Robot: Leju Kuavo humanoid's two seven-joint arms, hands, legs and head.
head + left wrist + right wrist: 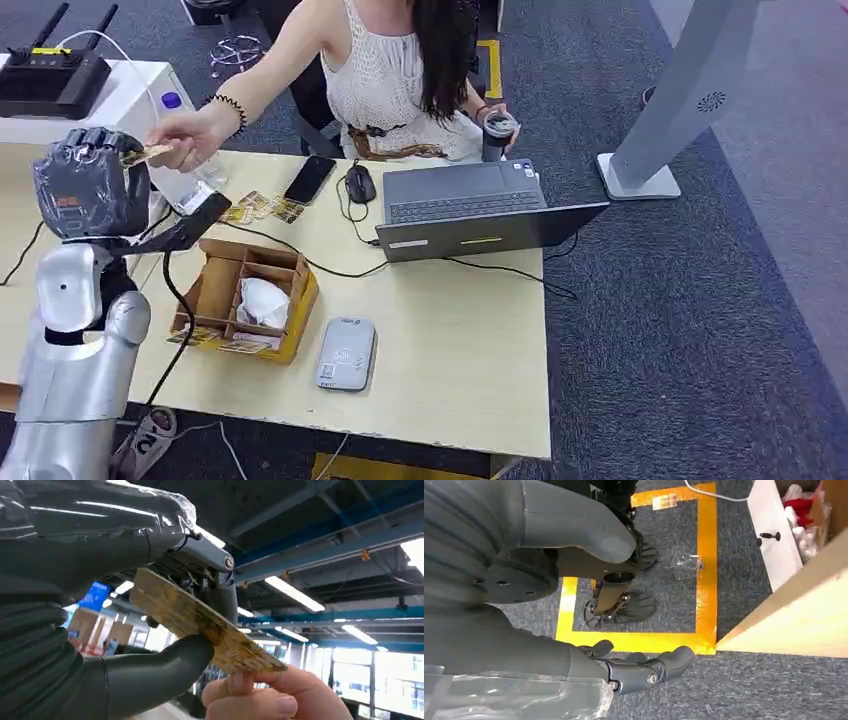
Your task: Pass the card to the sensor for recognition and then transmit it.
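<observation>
My left hand (92, 182) is raised above the table's left end and pinches a worn yellowish card (146, 154) between thumb and fingers. In the left wrist view the card (200, 621) sticks out of my left hand (125, 630), and a person's fingers (270, 697) hold its far end. The person's hand (188, 138) reaches over the table to that card. The grey card sensor (346, 353) lies flat near the table's front edge. My right hand (589, 630) hangs beside the table over the floor, fingers apart, holding nothing.
A cardboard box (246, 298) with compartments and white paper sits beside the sensor. More cards (262, 208), a phone (309, 178), a mouse (359, 183) and an open laptop (470, 208) lie further back. Cables cross the table (460, 340). A router (52, 75) stands at the far left.
</observation>
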